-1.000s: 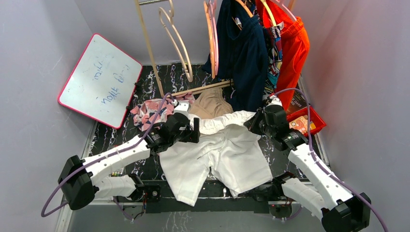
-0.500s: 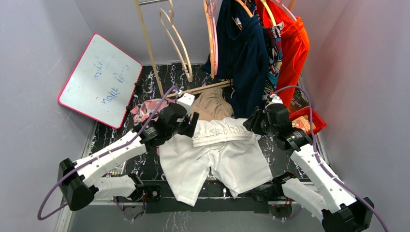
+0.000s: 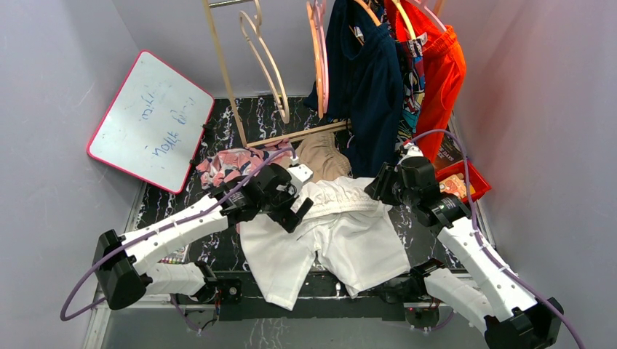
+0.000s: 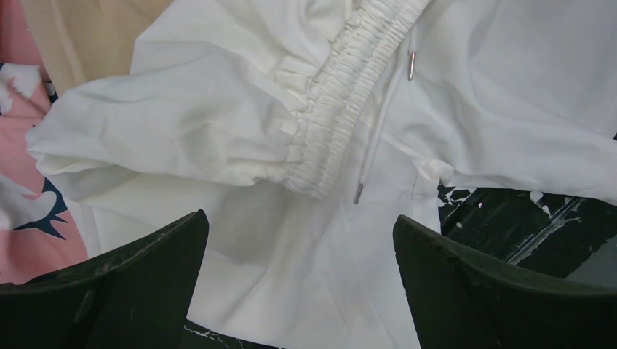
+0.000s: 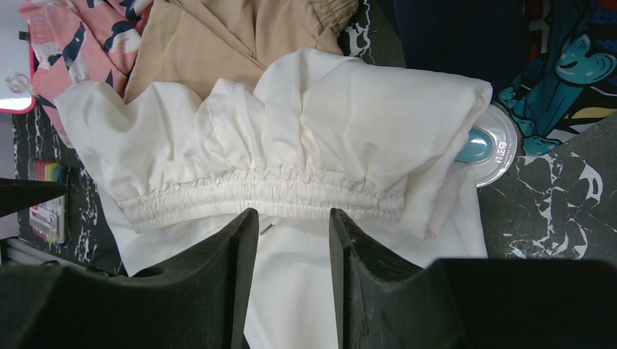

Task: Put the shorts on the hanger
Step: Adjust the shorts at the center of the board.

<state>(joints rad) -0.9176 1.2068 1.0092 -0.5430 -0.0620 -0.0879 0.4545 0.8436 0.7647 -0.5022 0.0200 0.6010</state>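
Your shorts lie flat on the tabletop between the two arms, legs pointing toward the near edge and the top folded back over itself, so the gathered waistband runs left to right across the middle. The far edge overlaps a tan pair, with a pink patterned garment just to the left. The hanger hangs empty on the rack at the far side, well apart from the shorts.

Your left fingers are spread wide above the left end of the waistband and hold nothing. Your right fingers stand partly apart over the right half, with cloth showing through the gap and nothing pinched.

Expect the fabric to be light, soft and limp. It will likely sag and slide wherever it is unsupported, and a pinch on a single loose layer would probably just pull up a fold. The elastic waistband looks like the firmest hold: it is thick and ridged, so take it near both ends to keep it stretched. Mind the drawstring with its metal tips, which dangles loose and could catch on a finger or the hanger's arm.

The whiteboard at the far left carries blue handwriting you cannot make out from here. The red tray on the right holds printed packaging, too small to read. No brand shows on the shorts
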